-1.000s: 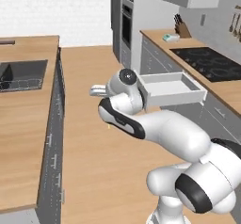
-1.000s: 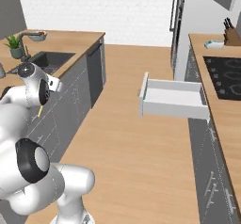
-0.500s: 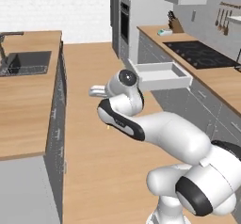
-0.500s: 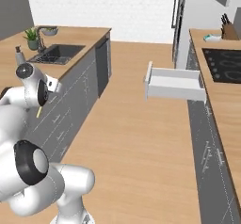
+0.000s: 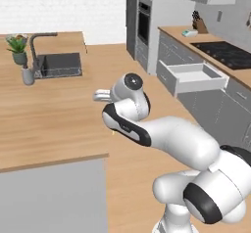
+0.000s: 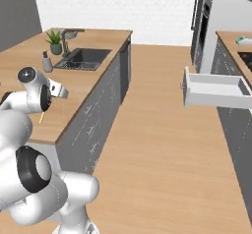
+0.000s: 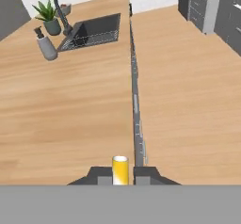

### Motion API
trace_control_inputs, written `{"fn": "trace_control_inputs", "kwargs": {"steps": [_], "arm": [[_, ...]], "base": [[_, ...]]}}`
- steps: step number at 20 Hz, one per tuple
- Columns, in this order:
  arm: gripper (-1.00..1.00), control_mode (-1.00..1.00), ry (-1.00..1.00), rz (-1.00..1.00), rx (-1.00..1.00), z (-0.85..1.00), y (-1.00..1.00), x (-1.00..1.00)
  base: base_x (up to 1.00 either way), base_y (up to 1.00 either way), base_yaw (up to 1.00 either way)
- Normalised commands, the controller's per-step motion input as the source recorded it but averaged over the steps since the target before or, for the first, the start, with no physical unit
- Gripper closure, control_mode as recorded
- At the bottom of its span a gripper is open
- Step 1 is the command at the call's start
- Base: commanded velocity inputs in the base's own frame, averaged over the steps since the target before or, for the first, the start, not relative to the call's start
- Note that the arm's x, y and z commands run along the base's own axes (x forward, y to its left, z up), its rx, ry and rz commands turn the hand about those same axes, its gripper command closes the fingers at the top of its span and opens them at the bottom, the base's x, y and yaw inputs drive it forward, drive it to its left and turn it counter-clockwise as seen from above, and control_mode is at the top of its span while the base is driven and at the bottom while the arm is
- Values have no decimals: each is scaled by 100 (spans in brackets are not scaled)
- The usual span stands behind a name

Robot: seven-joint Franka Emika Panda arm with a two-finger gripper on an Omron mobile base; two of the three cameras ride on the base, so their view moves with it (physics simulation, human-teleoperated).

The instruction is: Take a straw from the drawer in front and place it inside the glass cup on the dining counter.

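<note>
Now the straw [image 7: 120, 169] is showing as a slim pale-yellow stick, end-on between the gripper [image 7: 120, 173] fingers, which are pinching nearly closed on it, hanging above the light-wood dining counter [image 7: 61, 110] near its edge.

Broad bare light-wood counter [image 7: 70, 110] lies open ahead; grey soap bottle [image 7: 46, 46], potted green plant [image 7: 48, 18] and dark faucet [image 7: 63, 4] crowd its far sink end

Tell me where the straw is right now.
The straw is clamped in the shut pincer, seen end-on in the hand view, over the dining counter near its edge, well short of the sink.
</note>
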Motion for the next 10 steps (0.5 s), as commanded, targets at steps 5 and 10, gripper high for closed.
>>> {"fn": "trace_control_inputs", "kwargs": {"steps": [5,10], "arm": [[100,100,0,0,0,0,0,0],[100,100,0,0,0,0,0,0]], "base": [[15,100,-4],[1,100,-4]]}}
